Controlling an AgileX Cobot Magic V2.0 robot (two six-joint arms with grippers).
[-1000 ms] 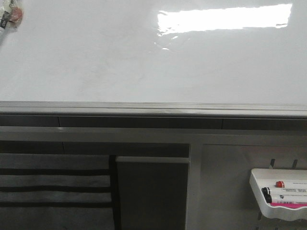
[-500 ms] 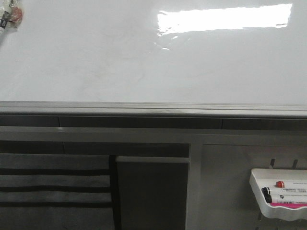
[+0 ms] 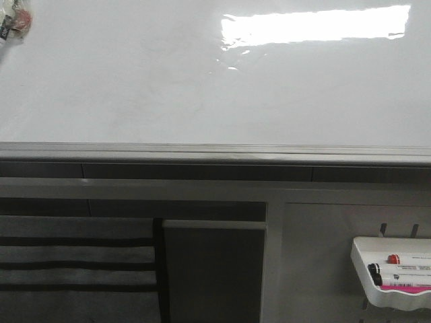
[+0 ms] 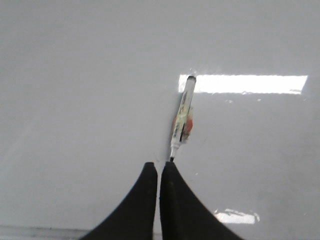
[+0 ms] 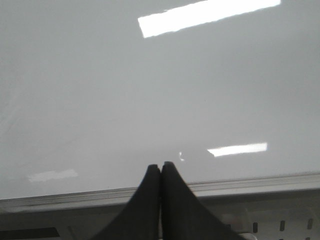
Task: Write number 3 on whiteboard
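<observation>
Left gripper was pinched closed with nothing between its fingers, and the right gripper was clamped shut on nothing too, so we counted two grippers, both empty. We saw one whiteboard, glossy with glare strips, filling the upper part of the front view, grey metal edge along its bottom. No drawn digit showed on it in any of our views. One marker lay on the board just past the left fingertips, its tip nearly touching them; in the front view we only caught a bit of it at the board's 10 o'clock corner. At 4 o'clock below the board hung one white tray holding three markers. Nothing stood between either gripper and the board surface.
</observation>
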